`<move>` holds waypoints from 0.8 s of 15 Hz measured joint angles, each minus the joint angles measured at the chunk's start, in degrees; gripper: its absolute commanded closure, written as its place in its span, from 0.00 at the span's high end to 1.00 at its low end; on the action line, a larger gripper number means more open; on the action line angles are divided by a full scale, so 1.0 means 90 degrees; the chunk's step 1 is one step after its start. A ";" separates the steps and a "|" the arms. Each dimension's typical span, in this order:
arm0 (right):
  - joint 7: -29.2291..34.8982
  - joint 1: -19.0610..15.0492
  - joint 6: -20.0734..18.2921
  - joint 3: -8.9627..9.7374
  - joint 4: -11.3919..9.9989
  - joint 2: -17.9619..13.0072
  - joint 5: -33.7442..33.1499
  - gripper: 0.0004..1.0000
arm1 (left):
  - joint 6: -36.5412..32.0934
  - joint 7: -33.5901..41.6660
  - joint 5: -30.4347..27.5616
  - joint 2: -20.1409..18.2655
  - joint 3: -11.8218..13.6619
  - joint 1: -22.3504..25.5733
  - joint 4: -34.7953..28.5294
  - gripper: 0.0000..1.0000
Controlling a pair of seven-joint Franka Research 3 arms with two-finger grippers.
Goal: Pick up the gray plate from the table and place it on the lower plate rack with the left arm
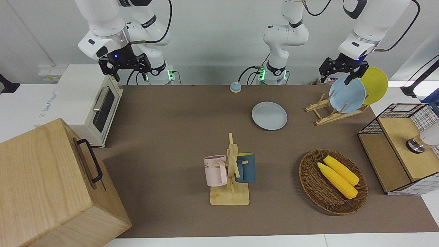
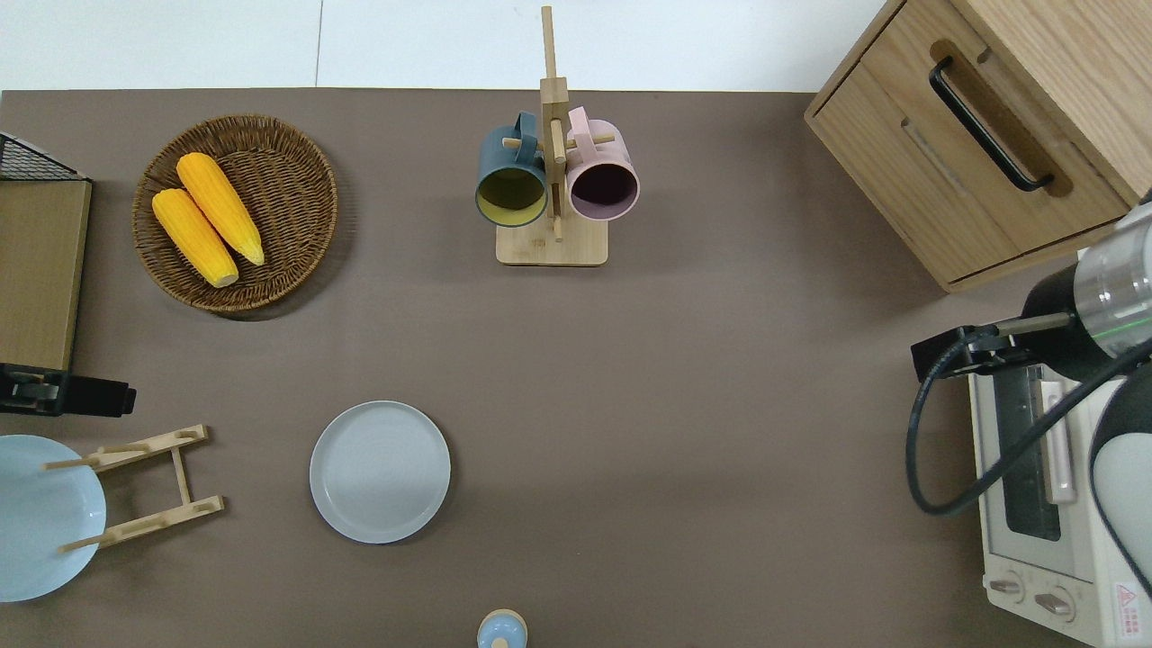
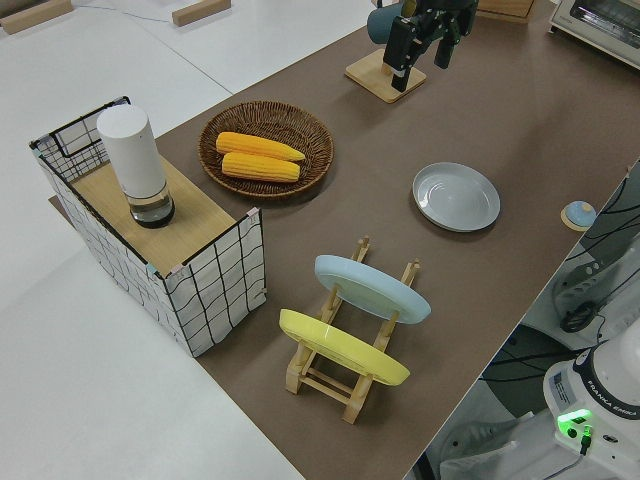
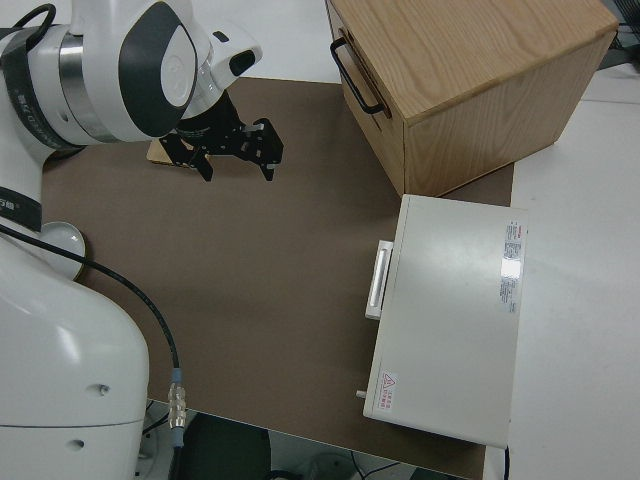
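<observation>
Gray plate (image 2: 380, 472) lying flat on the table (image 2: 684, 378).
Left gripper (image 1: 339, 72), fingers spread and holding nothing, is hanging over the rack (image 2: 144, 486) at the plate's nine o'clock in the overhead view.

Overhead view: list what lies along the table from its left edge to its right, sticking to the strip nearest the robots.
light blue plate → lower plate rack → gray plate → small blue bell → toaster oven
</observation>
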 measured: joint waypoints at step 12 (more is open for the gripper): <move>0.0000 0.0000 0.0000 0.0000 0.0000 0.0000 0.0000 0.98 | -0.0164 -0.0040 -0.0217 0.0130 0.0046 0.0004 -0.0092 0.99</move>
